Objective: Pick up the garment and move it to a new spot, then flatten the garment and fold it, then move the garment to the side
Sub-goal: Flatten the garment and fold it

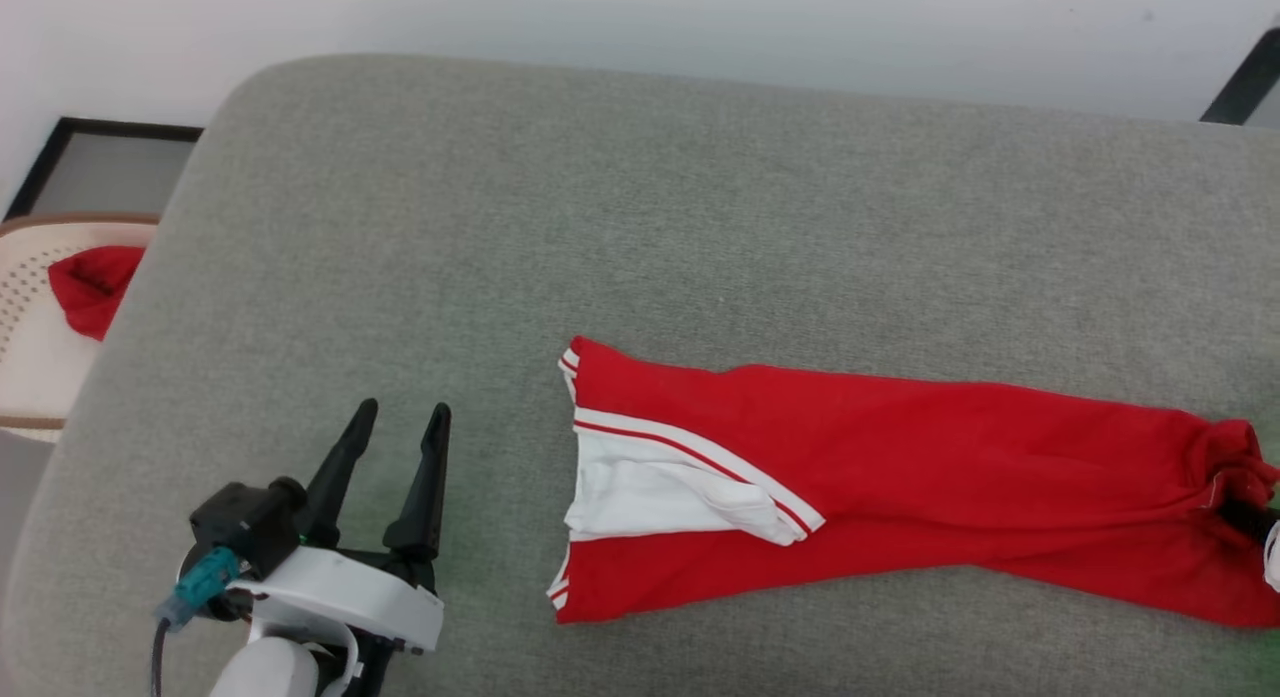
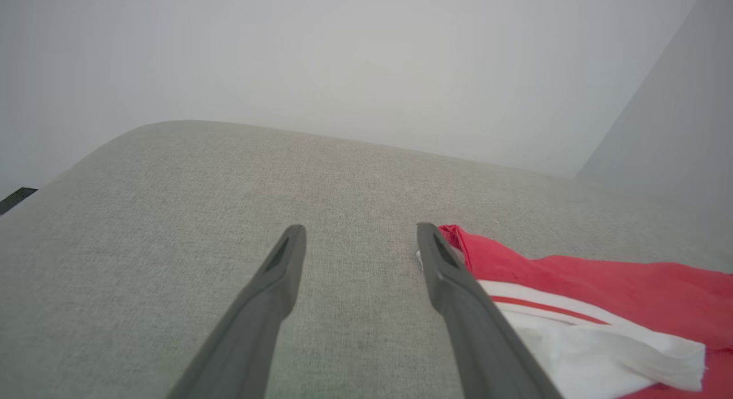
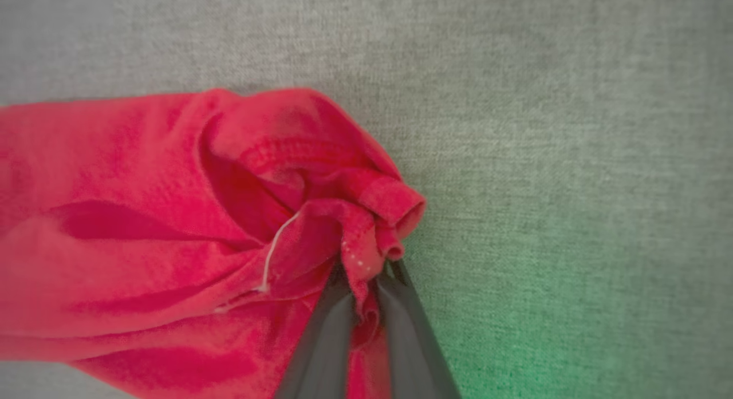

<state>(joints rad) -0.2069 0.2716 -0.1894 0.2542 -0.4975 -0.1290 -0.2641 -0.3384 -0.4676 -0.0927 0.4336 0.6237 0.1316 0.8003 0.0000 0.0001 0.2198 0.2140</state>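
Observation:
The garment (image 1: 900, 477) lies stretched across the grey cushioned surface (image 1: 600, 227), red with a white sleeve and red-and-white striped trim at its left end. Its right end is bunched up at the head view's right edge. There my right gripper (image 1: 1250, 517) shows as a dark tip in the folds. In the right wrist view the right gripper (image 3: 366, 273) is shut on a gathered red fold of the garment (image 3: 172, 227). My left gripper (image 1: 400, 422) stands open at the lower left, apart from the cloth. Its fingers (image 2: 275, 284) frame bare cushion, with the garment's sleeve end (image 2: 572, 324) just to their right.
A pale perforated seat (image 1: 30, 347) with a small red scrap (image 1: 92, 287) on it stands off the cushion's left edge. A dark-framed panel (image 1: 100, 162) lies behind it. A white wall runs along the cushion's far side.

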